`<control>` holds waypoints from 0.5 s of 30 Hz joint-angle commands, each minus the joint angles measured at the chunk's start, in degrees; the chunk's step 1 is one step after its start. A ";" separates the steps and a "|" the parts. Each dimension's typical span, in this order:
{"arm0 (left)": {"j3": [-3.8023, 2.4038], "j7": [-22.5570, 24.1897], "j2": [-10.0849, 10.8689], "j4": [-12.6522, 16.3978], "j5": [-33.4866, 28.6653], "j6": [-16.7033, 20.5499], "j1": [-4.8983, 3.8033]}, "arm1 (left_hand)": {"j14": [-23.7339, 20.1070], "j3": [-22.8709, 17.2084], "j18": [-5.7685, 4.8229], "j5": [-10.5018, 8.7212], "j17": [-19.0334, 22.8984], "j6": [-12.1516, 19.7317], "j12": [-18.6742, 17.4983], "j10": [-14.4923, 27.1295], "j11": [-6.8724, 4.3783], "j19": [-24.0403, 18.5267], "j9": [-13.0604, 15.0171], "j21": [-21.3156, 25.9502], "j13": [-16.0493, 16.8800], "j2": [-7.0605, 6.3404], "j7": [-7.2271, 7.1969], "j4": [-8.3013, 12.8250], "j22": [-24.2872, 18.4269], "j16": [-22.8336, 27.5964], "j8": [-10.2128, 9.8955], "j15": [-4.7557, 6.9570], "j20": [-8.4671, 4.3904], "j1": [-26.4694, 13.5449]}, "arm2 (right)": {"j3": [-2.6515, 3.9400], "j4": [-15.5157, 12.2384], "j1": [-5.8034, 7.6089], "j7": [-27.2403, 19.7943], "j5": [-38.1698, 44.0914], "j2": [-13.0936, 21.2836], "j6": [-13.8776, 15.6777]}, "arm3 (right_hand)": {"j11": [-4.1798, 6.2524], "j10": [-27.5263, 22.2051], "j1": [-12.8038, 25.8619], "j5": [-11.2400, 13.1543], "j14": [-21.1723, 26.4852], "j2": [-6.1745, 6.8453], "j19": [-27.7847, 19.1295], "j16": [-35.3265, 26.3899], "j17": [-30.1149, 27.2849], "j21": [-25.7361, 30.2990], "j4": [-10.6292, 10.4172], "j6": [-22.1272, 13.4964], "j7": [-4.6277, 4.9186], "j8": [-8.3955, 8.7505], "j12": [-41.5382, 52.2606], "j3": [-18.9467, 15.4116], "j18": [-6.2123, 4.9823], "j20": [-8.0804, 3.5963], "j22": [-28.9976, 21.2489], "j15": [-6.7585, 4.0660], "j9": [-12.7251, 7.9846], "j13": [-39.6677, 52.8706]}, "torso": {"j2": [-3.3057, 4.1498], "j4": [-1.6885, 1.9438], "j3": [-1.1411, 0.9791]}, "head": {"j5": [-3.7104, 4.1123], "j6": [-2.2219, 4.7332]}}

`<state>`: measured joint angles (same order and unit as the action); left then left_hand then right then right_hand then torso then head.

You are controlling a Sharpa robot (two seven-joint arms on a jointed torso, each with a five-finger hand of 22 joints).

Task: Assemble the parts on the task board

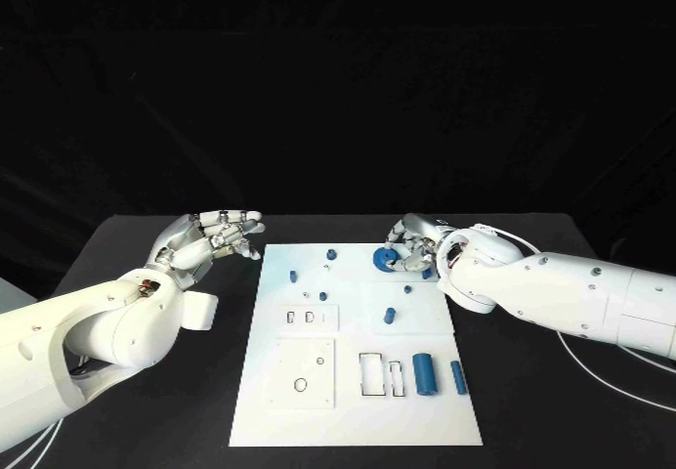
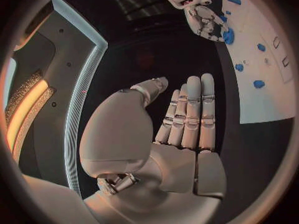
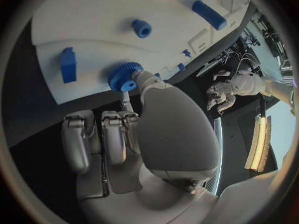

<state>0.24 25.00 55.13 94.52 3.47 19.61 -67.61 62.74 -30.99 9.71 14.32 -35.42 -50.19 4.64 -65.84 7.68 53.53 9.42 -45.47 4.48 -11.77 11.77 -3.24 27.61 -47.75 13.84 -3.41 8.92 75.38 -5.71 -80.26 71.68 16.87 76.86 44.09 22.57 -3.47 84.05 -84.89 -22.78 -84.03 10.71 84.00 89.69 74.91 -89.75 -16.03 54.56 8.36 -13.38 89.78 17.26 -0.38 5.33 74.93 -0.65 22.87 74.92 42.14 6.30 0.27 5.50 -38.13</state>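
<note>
Off the board's (image 1: 268, 410) edge, the left hand (image 1: 214, 237) hovers empty, fingers partly curled and close together. At the far end, the right hand (image 1: 410, 247) pinches a blue gear (image 1: 385, 259). Nearer, two cylinders (image 1: 424, 373) lie loose, slots unfilled, so I judge most assembly remains.

The task board (image 1: 353, 410) is white on a black worktop (image 1: 155, 254). A blue toothed gear (image 3: 124, 75) sits at the fingertips of the silver right hand (image 1: 411, 244); the small pegs (image 1: 389, 315) nearby look blue, perhaps darker. The left hand (image 1: 211, 239) is silver on a white arm.
</note>
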 commanded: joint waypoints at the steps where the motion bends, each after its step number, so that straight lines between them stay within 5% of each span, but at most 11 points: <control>1: -0.05 0.23 -0.12 -0.02 0.15 -1.10 -0.06 | -0.43 -0.31 0.65 -0.29 0.08 -0.25 -0.08 -0.24 0.14 -0.33 0.06 -0.29 0.07 0.55 0.28 0.00 0.12 -0.24 0.36 -0.04 -0.05 0.07 | 0.08 -2.66 0.18 1.93 6.93 -0.17 5.79 | 0.46 5.95 0.54 -0.35 -5.97 -0.39 6.00 0.31 15.09 -0.25 0.05 1.63 -0.76 -0.14 0.22 0.61 0.38 -0.25 15.07 -0.37 0.20 15.08 | -0.05 0.04 0.05 | 0.05 0.16; 8: -0.05 0.22 -0.23 -0.11 0.15 -1.14 -0.06 | -0.45 -0.35 0.66 -0.28 0.10 -0.26 -0.08 -0.25 0.13 -0.38 0.06 -0.37 0.07 0.57 0.28 0.05 0.17 -0.26 0.36 -0.03 -0.05 0.14 | 0.07 -5.89 0.24 3.77 13.11 -3.07 7.64 | 0.49 5.95 0.57 -0.30 -5.97 -0.16 6.00 0.31 15.09 -0.25 0.18 1.72 -0.78 -0.13 0.22 0.83 0.38 -0.28 15.07 -0.40 0.19 15.08 | 0.02 0.09 0.02 | -0.15 0.33; 15: -0.05 0.20 -0.46 -0.14 0.18 -1.20 -0.06 | -0.45 -0.35 0.66 -0.28 0.10 -0.26 -0.08 -0.25 0.13 -0.38 0.06 -0.37 0.07 0.57 0.28 0.05 0.17 -0.26 0.36 -0.03 -0.05 0.14 | -0.45 -4.00 -0.42 5.01 15.07 -7.64 7.90 | 0.49 5.95 0.94 0.65 -5.97 0.13 6.00 0.31 15.09 -0.25 0.23 1.77 -0.76 0.04 0.22 1.59 0.38 -0.32 15.07 -0.43 0.09 15.08 | 0.06 0.26 0.07 | -0.09 0.43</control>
<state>0.24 24.90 54.79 94.30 3.47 19.48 -67.61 62.75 -30.99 9.71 14.32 -35.37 -50.19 4.64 -65.85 7.68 53.53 9.41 -45.46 4.47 -11.77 11.77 -3.24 27.73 -47.74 13.84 -3.41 8.92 75.38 -6.15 -84.61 71.39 20.34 88.38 36.59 29.14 -3.38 84.15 -84.42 -22.28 -84.03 10.87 84.01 89.69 74.93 -89.75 -15.80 54.58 8.38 -13.10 89.78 18.59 -0.38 5.33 74.94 -0.64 22.83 74.92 42.17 6.46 0.31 5.42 -37.72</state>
